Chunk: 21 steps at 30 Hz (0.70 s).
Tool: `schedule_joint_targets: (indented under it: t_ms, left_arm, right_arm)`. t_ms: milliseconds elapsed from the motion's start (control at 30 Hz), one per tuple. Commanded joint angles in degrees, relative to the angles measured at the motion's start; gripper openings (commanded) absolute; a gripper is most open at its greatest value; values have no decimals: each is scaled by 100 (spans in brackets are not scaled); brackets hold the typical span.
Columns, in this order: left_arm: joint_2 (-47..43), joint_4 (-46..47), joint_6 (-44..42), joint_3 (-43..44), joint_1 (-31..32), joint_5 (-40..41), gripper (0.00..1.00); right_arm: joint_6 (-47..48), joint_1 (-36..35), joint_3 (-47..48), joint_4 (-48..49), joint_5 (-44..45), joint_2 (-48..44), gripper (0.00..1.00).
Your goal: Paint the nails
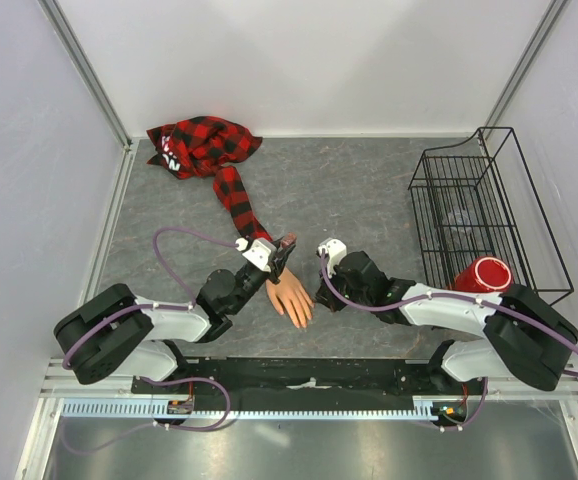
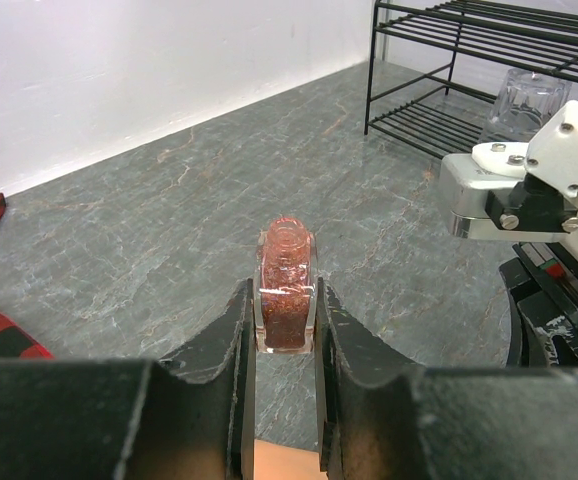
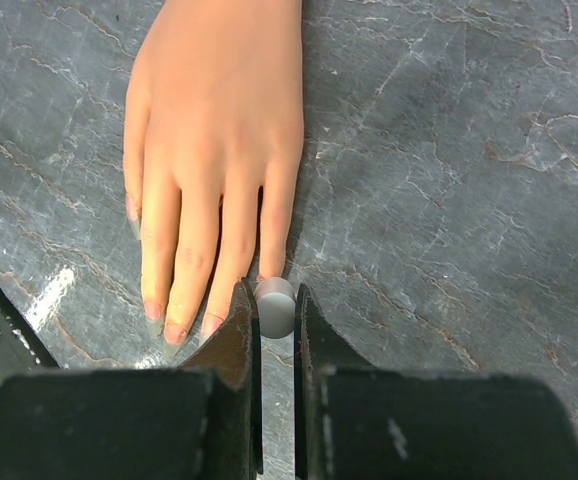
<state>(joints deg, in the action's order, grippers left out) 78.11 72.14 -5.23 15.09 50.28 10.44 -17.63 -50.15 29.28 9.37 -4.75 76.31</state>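
The peach mannequin hand (image 1: 291, 295) lies flat on the table, coming out of a red-and-black plaid sleeve (image 1: 232, 190). My left gripper (image 2: 286, 322) is shut on a small open bottle of reddish glitter polish (image 2: 286, 285), held upright just above the wrist of the hand (image 1: 285, 246). My right gripper (image 3: 277, 312) is shut on a grey-white round cap (image 3: 276, 305), which sits right at the tip of the rightmost finger of the hand (image 3: 219, 130). That fingertip's nail is hidden behind the cap. Four other nails (image 3: 174, 330) show pale, long and pointed to its left.
A black wire rack (image 1: 479, 205) stands at the right with a red cup (image 1: 482, 273) and a clear glass (image 2: 524, 100) in it. The plaid shirt is bunched at the back left (image 1: 201, 143). White walls close in the back and sides.
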Motion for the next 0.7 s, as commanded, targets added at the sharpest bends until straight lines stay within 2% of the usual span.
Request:
schedule_joint_targets:
  t_ms: [0,667]
  left_arm:
    - [38,389,-224,196,34,90,2]
    - [47,371,-232,205,34,81,2]
  right_arm:
    - [5,-21,-71,136,-166,-169,0]
    - [14,-30,-54,12,124,-301,0]
